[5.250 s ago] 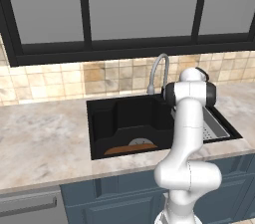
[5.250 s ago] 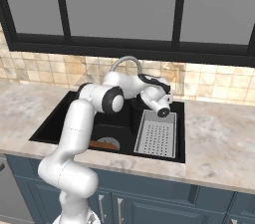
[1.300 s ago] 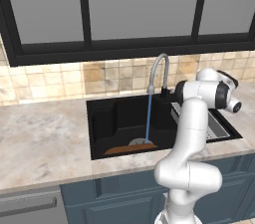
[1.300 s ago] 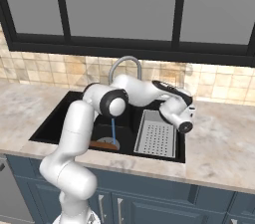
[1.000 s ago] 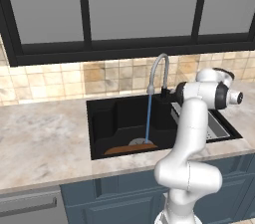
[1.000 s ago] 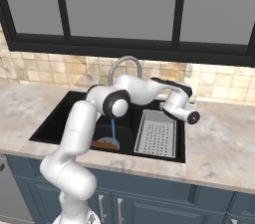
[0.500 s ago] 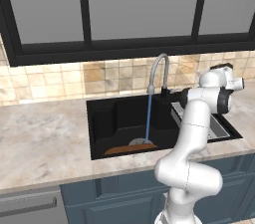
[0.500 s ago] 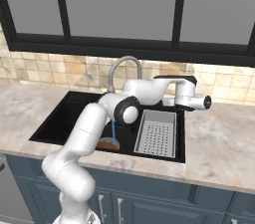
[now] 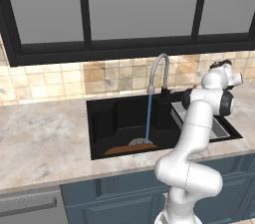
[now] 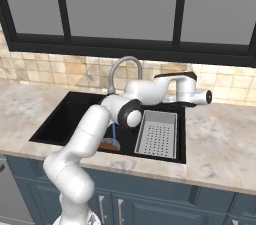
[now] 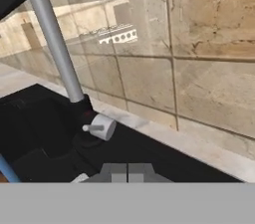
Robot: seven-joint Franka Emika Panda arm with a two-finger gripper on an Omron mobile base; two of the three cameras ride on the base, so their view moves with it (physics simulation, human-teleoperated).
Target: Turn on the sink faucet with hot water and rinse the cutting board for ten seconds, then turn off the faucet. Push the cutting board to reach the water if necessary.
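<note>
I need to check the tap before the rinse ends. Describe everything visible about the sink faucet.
The sink faucet is a tall grey metal gooseneck standing upright on a dark base behind the black sink, in front of the tiled wall. Its spout curves over the basin and the water falls from it in a thin, straight pale-blue stream. In the hand view, a small grey lever handle sticks out sideways from the base. Nothing touches the faucet.

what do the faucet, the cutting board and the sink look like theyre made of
The faucet looks like brushed grey metal: a smooth, dull-sheened gooseneck. The cutting board seems to be wood, matte orange-brown. The sink is matte black, possibly composite or coated metal; the render leaves that open.
</note>
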